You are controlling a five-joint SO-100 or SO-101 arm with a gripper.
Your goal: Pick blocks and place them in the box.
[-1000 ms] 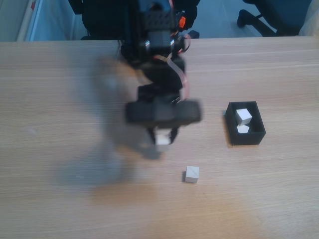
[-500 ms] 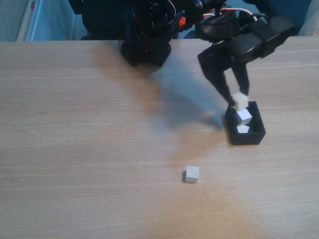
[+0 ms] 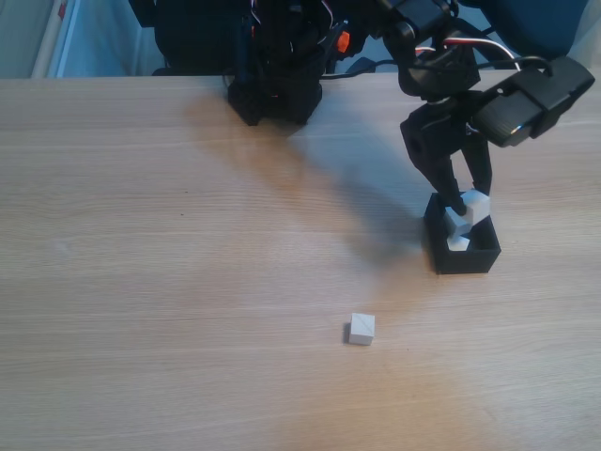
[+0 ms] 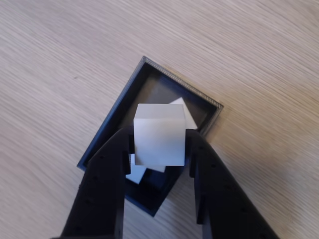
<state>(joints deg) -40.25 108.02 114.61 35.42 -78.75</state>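
Observation:
My black gripper (image 3: 470, 205) hangs over the black box (image 3: 462, 261) at the right of the fixed view, shut on a white block (image 3: 477, 206). From the wrist, that block (image 4: 159, 135) sits between the two fingers (image 4: 107, 169), directly above the open box (image 4: 114, 134). Two more white blocks (image 3: 457, 225) lie inside the box, partly hidden by the held one; one of them (image 4: 135, 174) peeks out below it. Another white block (image 3: 362, 329) rests alone on the table, nearer the front.
The arm's black base (image 3: 277, 56) stands at the far edge of the wooden table (image 3: 169, 282). A dark chair (image 3: 507, 23) is behind the table at the upper right.
The gripper carried the block from the table's middle to the right and now holds it higher, just above the box's far end. The lone block on the table stayed put.

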